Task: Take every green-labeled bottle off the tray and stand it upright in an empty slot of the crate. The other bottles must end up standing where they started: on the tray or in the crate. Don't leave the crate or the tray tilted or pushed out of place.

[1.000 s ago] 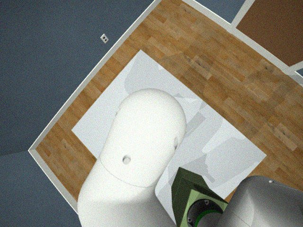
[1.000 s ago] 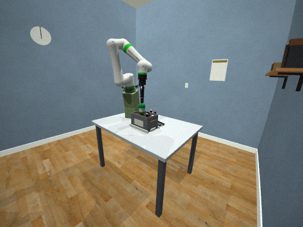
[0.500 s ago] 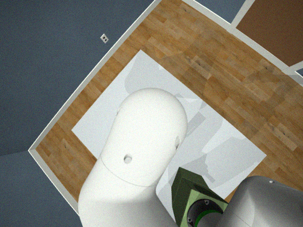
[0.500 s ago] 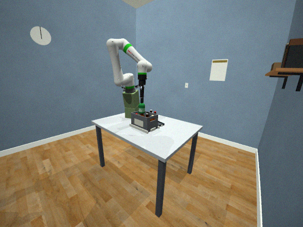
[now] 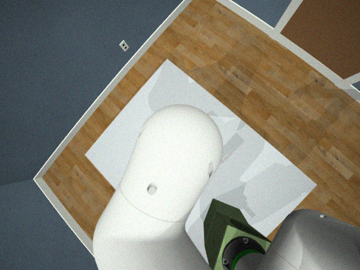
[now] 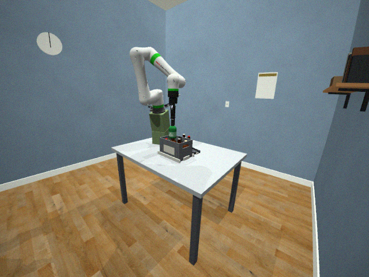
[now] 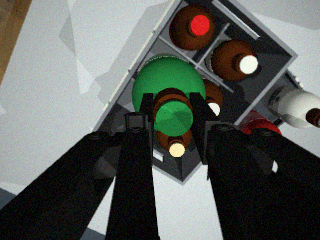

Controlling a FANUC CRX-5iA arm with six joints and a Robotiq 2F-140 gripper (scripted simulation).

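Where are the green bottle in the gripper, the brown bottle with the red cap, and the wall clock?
Green bottle (image 6: 172, 131) (image 7: 169, 80): exterior and wrist views, on its green body.
Brown bottle with the red cap (image 7: 200, 25): wrist view, on its cap.
Wall clock (image 6: 49, 43): exterior view, on its face.

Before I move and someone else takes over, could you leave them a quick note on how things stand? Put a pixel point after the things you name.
Gripper (image 6: 172, 124) (image 7: 171, 108): shut on the green-labeled bottle (image 6: 172, 133) (image 7: 167, 76).
Places: that bottle is over the crate (image 6: 183, 152) (image 7: 239, 119), among brown bottles; a white bottle (image 7: 295, 106) is at the tray (image 6: 195, 150).
Done: bottle off the tray.
Left: seat it upright in an empty slot, release, then check the mostly hidden tray for more green labels.
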